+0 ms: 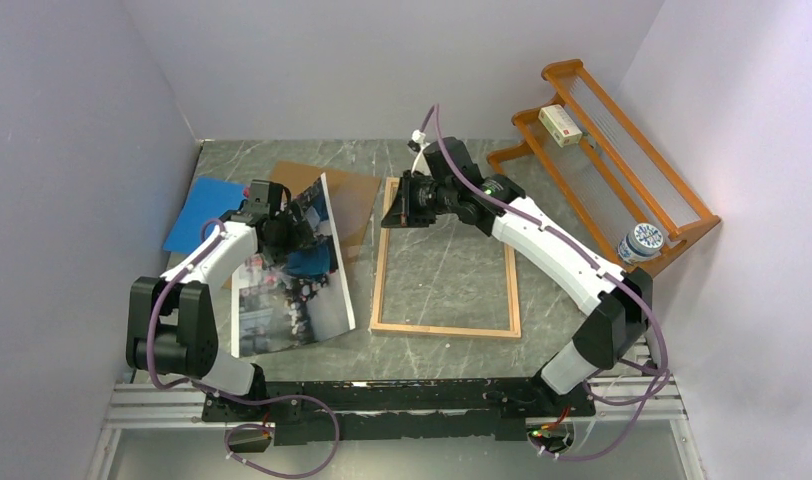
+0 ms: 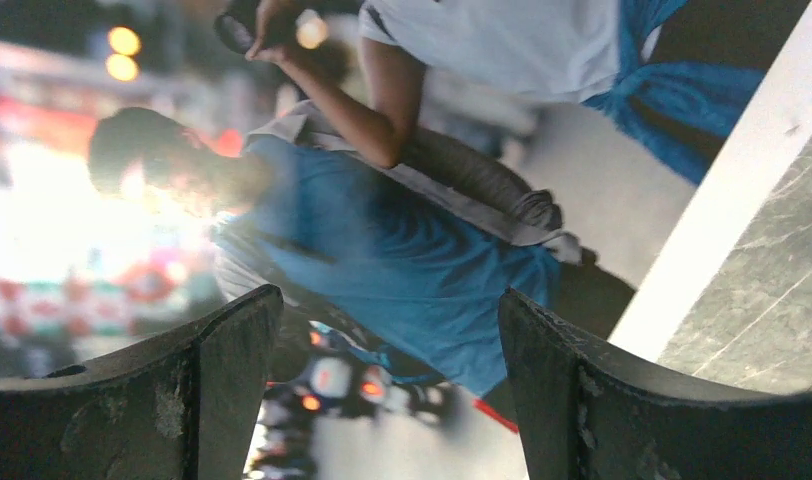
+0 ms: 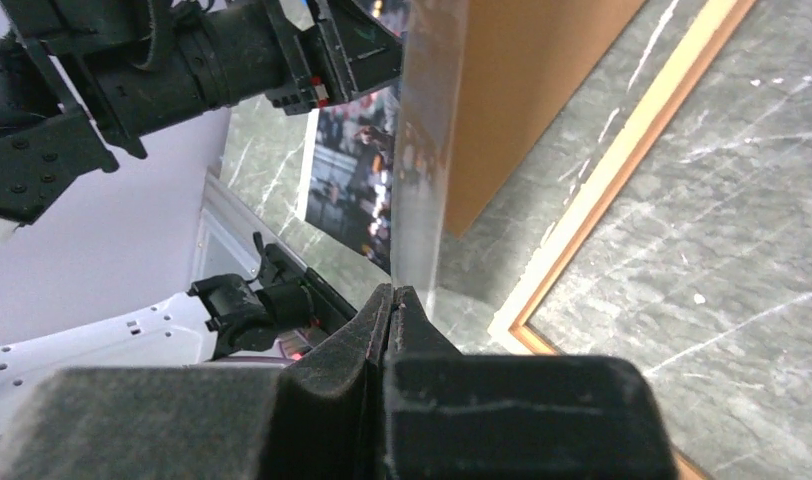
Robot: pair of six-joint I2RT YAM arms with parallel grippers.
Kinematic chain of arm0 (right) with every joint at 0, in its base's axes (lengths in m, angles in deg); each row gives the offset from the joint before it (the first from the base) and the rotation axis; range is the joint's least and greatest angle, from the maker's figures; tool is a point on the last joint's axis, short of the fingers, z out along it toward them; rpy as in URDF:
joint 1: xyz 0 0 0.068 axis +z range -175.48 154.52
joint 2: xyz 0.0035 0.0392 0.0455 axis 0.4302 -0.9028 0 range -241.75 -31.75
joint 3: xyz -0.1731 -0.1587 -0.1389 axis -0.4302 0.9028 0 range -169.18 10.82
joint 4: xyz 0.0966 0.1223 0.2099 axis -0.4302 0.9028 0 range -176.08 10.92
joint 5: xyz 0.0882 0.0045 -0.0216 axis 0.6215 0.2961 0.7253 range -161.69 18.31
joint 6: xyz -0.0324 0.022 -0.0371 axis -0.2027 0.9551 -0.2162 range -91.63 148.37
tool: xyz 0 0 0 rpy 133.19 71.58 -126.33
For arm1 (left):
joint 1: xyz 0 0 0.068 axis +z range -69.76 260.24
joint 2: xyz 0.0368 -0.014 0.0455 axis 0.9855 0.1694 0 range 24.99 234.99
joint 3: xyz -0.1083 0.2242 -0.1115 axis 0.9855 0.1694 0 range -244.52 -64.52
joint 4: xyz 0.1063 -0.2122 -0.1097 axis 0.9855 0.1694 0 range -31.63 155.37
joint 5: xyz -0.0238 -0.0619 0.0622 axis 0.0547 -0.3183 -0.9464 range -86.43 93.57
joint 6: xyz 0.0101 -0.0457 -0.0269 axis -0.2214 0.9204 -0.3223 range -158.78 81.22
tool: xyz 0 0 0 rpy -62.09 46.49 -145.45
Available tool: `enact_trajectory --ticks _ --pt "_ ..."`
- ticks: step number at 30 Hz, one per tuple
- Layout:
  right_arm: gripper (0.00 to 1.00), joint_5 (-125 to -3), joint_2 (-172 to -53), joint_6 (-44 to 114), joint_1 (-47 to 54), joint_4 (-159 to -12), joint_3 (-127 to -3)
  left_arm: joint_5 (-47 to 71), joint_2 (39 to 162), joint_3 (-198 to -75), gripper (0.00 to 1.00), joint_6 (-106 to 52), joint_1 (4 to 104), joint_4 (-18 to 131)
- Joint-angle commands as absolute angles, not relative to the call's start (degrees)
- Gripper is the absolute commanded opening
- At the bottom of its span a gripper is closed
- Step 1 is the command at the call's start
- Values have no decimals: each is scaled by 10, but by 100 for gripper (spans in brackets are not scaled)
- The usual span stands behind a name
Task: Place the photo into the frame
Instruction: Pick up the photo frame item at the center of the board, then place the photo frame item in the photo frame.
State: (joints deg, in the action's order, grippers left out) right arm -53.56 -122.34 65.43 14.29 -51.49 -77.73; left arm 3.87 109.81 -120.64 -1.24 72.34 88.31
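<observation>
The photo [image 1: 292,285] lies on the table left of the frame, its far edge curling up. It fills the left wrist view, showing a man in a blue shirt [image 2: 402,250]. My left gripper [image 1: 300,228] hovers just over the print, open, with one dark finger on each side [image 2: 387,300] and nothing between them. The frame [image 1: 382,280], with its narrow light-orange border, lies flat in the middle of the table. My right gripper [image 1: 394,205] is at the frame's far left corner, shut [image 3: 394,290] on the edge of a thin clear pane [image 3: 427,150] that stands upright.
A brown backing panel [image 1: 352,195] lies behind the photo, with a blue sheet [image 1: 197,215] at the far left. An orange slatted rack [image 1: 602,150] at the right wall holds a small box [image 1: 560,125] and a round tin [image 1: 640,240].
</observation>
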Motion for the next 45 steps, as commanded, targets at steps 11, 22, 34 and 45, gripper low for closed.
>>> enact_trajectory --ticks 11,22,34,45 --pt "0 -588 -1099 546 -23 -489 -683 218 1100 -1235 81 -29 712 825" --pt "0 -514 -1136 514 -133 -610 -569 286 1207 -1278 80 -29 667 764" --pt "0 -500 -1133 484 -225 -662 -504 308 1337 -1365 80 -39 626 745" --pt "0 -484 -1140 506 -240 -671 -474 269 1398 -1422 70 -63 597 758"
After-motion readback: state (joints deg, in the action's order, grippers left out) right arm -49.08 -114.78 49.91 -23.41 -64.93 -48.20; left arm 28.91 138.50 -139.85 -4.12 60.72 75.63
